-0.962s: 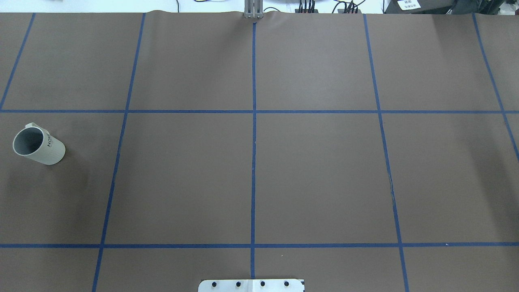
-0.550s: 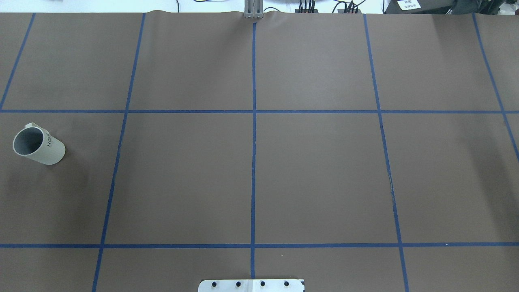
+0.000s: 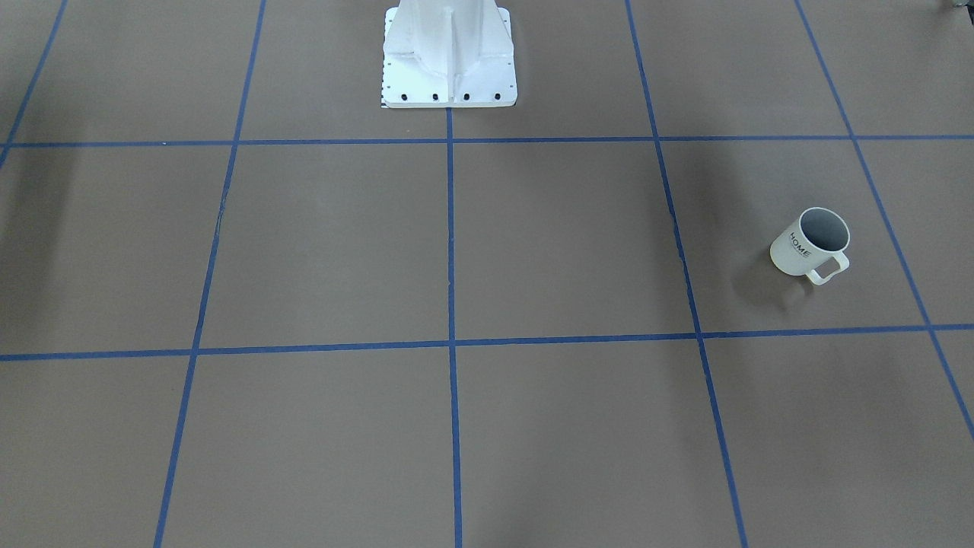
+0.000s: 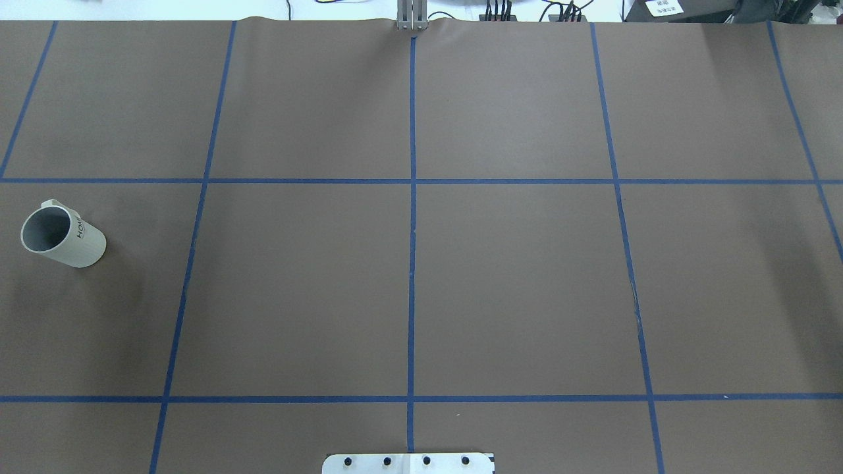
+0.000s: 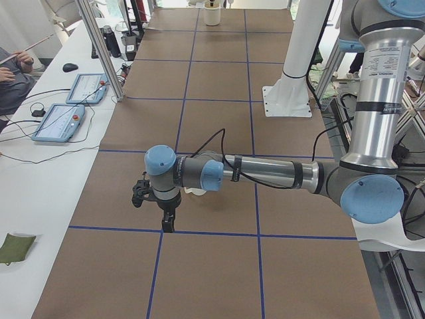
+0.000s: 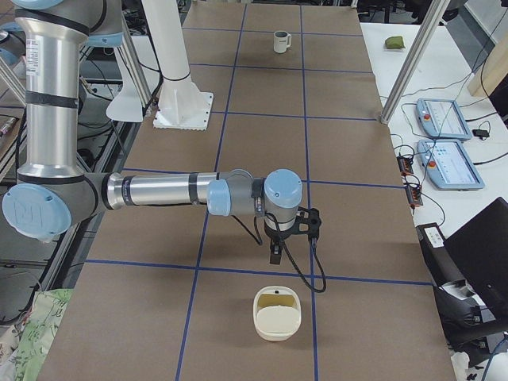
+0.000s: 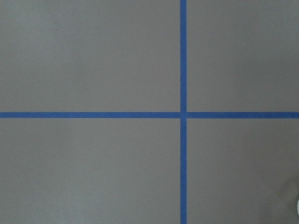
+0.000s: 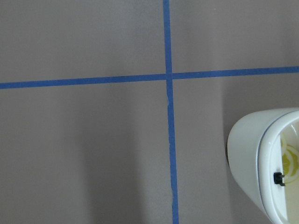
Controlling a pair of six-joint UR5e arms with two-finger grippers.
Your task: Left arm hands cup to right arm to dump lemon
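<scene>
Both grippers were open, and neither held anything. The left gripper (image 5: 167, 224) showed only in the left-end view, pointing straight down, well above the brown mat (image 4: 514, 283) beside a crossing of blue tape lines (image 4: 411, 263). The right gripper (image 6: 275, 255) showed only in the right-end view, hanging the same way just short of a tape line.

Against the overhead pictures from a second and half a second before, nothing had shifted. The cup (image 4: 62, 245) stood in the same spot, upright, mouth up, handle turned to the far side. It sat in the leftmost square of the middle row, close to the table's left edge and apart from every tape line. Only grey showed inside it, and whether the lemon lay there could not be told.

A white tub (image 6: 277, 316) stood on the mat toward the right end, near the right gripper and well apart from the cup, with most of the mat's width between them.
</scene>
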